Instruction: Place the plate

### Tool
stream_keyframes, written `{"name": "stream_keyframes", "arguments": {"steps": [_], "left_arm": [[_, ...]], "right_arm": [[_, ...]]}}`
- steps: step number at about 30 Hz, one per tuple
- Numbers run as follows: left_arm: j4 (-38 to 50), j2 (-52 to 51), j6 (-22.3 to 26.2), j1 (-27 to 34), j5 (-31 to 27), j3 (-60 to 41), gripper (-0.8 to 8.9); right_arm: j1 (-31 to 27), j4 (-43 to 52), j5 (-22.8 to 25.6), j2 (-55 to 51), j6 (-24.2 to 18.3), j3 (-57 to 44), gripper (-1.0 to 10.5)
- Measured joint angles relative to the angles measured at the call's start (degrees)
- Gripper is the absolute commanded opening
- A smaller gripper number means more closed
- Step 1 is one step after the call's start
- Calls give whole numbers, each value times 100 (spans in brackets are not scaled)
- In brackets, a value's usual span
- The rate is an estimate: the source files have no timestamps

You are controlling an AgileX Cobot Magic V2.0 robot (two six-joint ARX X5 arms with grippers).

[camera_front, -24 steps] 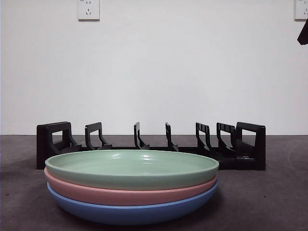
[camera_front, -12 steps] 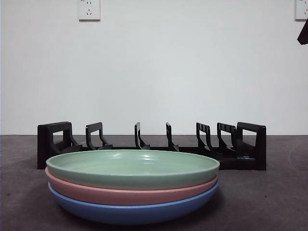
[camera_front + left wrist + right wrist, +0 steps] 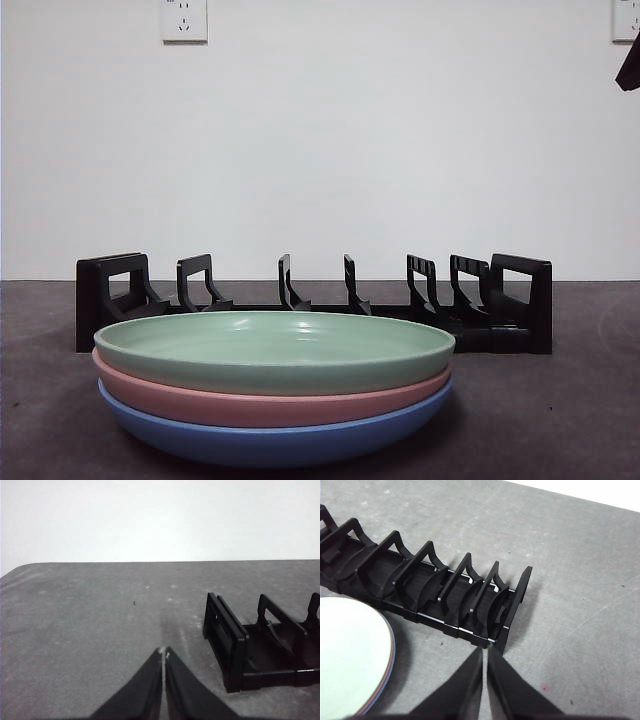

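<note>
Black rack (image 3: 313, 302) behind plates (image 3: 275, 385) (stacked)

Bright, even room light; soft glare on the green plate (image 3: 275, 345), faint shadow beneath the stack, wrist views slightly soft.

Glossy green plate (image 3: 275, 347), matt table (image 3: 560, 420)

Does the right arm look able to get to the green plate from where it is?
Probably yes. The right gripper hangs shut above the rack end, the green plate tops the stack beside it, uncovered.
</note>
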Motion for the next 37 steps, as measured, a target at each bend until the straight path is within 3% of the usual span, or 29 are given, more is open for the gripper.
{"name": "stream_keyframes", "arguments": {"steps": [8, 22, 26, 32, 37], "left_arm": [[-44, 0, -466, 0, -2, 0, 7], [-44, 0, -538, 0, -2, 0, 7], [-44, 0, -538, 0, -2, 0, 7], [-44, 0, -538, 0, -2, 0, 7], [-44, 0, -538, 0, -2, 0, 7]], "right_arm": [[0, 0, 2, 0, 0, 0, 12], [-20, -2, 68, -13, -90, 0, 12], [-380, 496, 61, -376, -295, -321, 12], [-1416, 1696, 44, -1561, -382, -1792, 12], [-1917, 1923, -105, -2533, -372, -2896, 12]]}}
